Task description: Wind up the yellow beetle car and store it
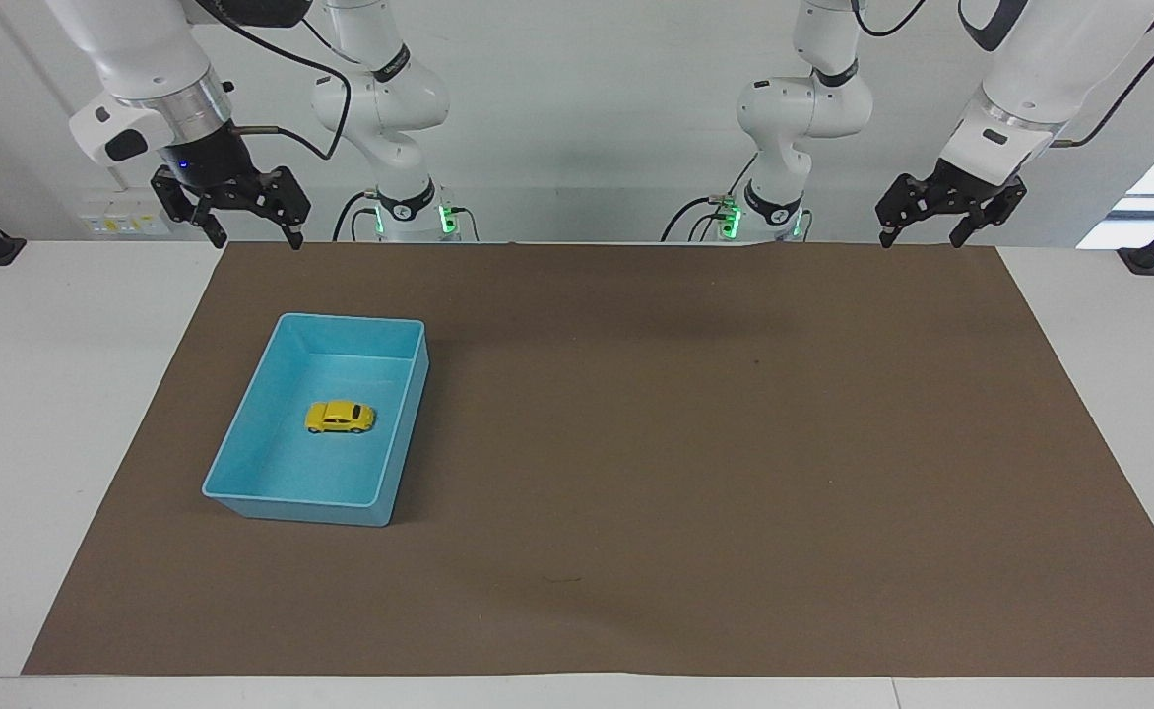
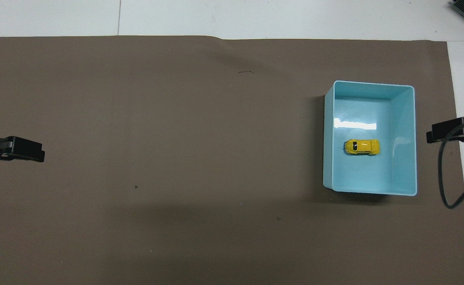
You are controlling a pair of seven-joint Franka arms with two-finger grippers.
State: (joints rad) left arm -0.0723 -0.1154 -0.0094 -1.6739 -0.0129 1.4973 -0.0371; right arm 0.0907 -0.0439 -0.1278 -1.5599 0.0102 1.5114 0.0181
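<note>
The yellow beetle car (image 1: 340, 417) (image 2: 361, 147) stands on its wheels on the floor of a light blue bin (image 1: 242, 433) (image 2: 404, 158), toward the right arm's end of the table. My right gripper (image 1: 254, 241) (image 2: 444, 131) hangs open and empty in the air over the mat's edge by the robots, well clear of the bin. Above the mat's corner at the left arm's end, my left gripper (image 1: 920, 240) (image 2: 22, 150) is open too, holding nothing.
A brown mat (image 1: 695, 453) covers most of the white table (image 1: 35, 394). Both arm bases (image 1: 410, 212) stand at the table's edge. A black cable (image 2: 447, 186) loops down from the right arm beside the bin.
</note>
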